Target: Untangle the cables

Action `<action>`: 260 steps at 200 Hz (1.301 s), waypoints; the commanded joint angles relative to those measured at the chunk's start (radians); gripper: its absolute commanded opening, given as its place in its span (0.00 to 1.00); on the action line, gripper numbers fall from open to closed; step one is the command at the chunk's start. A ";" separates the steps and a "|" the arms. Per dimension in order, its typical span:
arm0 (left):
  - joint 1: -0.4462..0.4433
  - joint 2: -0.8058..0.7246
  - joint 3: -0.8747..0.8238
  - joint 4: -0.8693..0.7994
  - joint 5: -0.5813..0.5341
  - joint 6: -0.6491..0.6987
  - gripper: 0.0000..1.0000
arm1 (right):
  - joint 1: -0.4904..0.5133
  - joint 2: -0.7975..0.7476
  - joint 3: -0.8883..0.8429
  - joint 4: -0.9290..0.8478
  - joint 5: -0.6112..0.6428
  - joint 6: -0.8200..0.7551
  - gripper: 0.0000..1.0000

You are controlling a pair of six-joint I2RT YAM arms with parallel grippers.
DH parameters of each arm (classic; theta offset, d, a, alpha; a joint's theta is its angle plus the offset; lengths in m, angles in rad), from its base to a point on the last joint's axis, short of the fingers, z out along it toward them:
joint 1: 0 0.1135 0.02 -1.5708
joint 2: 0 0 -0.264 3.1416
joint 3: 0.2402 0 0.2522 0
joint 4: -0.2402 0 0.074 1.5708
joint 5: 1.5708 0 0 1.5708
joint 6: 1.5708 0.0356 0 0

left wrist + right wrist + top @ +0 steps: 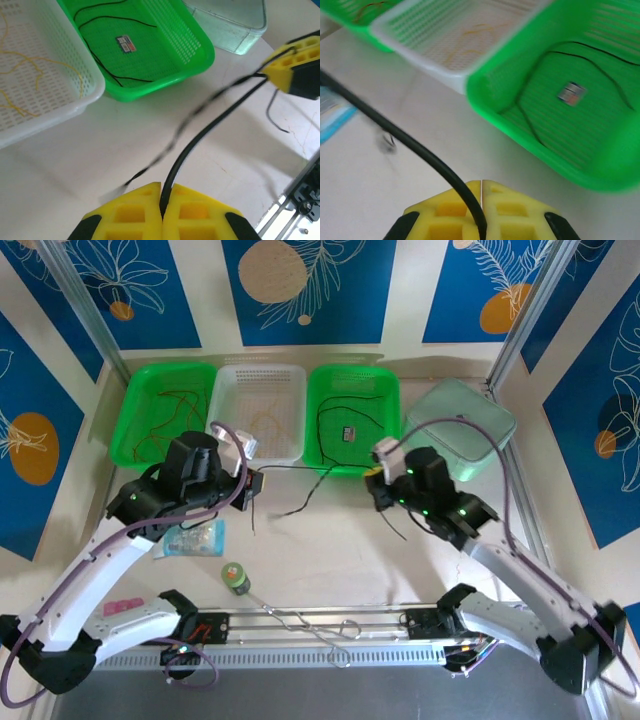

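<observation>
Left wrist view: left gripper [161,197] cut off by the bottom edge, pad tips in frame, body not. Thinner black cable [200,107] motion-blurred, and its near end smears out, can't tell where it stops. Right gripper [290,70] clipped by the right edge. Label [126,43] in the green basket [200,55] too small to read; white basket [92,92] runs off left and top. Right wrist view: black cable [420,150] exits the left edge, far end out of frame; blue packet [332,112] blurred and cropped there too; dark smudge [387,142] on the surface [370,190] unidentifiable. Top view: red cables [180,398] too fine to trace — gripper openings too small to judge.
</observation>
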 commanded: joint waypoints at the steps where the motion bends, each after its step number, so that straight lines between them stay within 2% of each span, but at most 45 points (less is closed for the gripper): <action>1: 0.027 -0.015 0.029 -0.008 -0.106 0.011 0.00 | -0.115 -0.154 -0.055 -0.123 0.079 0.103 0.00; 31: 0.080 -0.036 0.008 -0.020 -0.241 -0.029 0.00 | -0.296 -0.318 -0.061 -0.214 0.207 0.201 0.00; 64: 0.145 -0.111 -0.055 0.023 -0.333 -0.053 0.00 | -0.429 -0.310 -0.001 -0.314 0.285 0.252 0.00; 129: 0.234 -0.330 -0.207 0.110 -0.558 -0.112 0.00 | -0.516 -0.321 0.038 -0.312 0.583 0.378 0.00; 172: 0.238 -0.537 -0.360 0.249 -0.757 -0.185 0.00 | -0.566 -0.330 0.052 -0.322 0.673 0.414 0.00; 189: 0.239 -0.575 -0.378 0.269 -0.799 -0.195 0.00 | -0.582 -0.341 0.057 -0.321 0.668 0.412 0.00; 218: 0.239 -0.586 -0.376 0.282 -0.782 -0.184 0.00 | -0.585 -0.363 0.077 -0.302 0.621 0.392 0.00; 260: 0.239 -0.557 -0.362 0.280 -0.707 -0.179 0.00 | -0.585 -0.348 0.178 -0.227 0.385 0.299 0.00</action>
